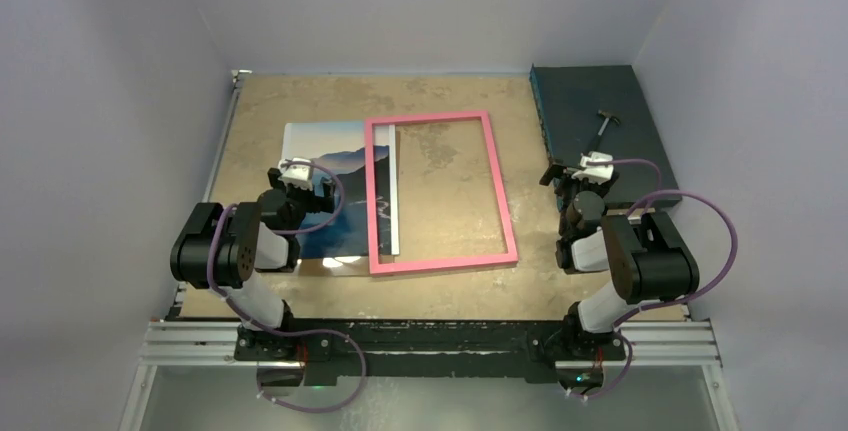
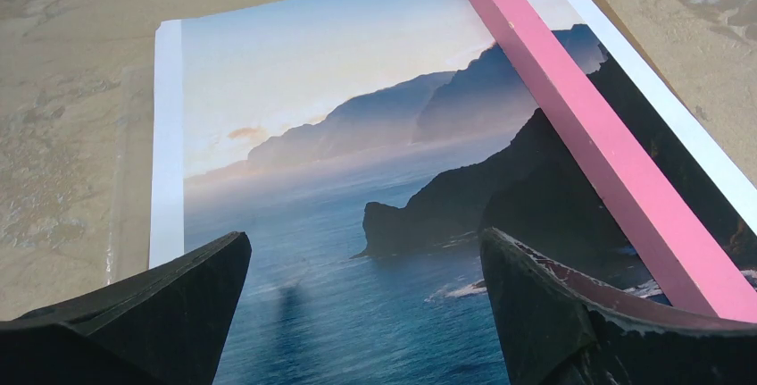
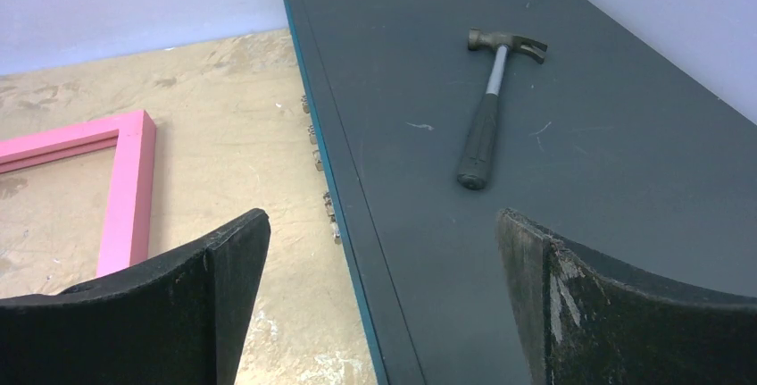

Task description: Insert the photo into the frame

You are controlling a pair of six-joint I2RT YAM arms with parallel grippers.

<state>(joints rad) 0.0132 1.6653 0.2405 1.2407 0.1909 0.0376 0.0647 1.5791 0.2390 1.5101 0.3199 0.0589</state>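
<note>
The photo (image 1: 325, 156) lies face up on the left half of the table, showing blue sea, dark cliffs and pale sky (image 2: 339, 135). The pink frame (image 1: 445, 263) lies flat to its right. The frame's left rail (image 2: 594, 126) rests across the photo's right part, leaving a white-edged strip of print inside the frame. My left gripper (image 1: 297, 176) hovers over the photo's near half. It is open, and nothing sits between its fingers (image 2: 366, 242). My right gripper (image 1: 580, 173) is open and empty (image 3: 384, 220) above the table's right side, with the frame's far right corner (image 3: 129, 188) to its left.
A dark blue-grey board (image 1: 585, 101) lies at the back right with a hammer (image 3: 486, 117) on it; its edge (image 3: 348, 215) runs under my right gripper. A clear sheet's edge (image 1: 335, 265) shows below the photo's near side. Walls close in the table on three sides.
</note>
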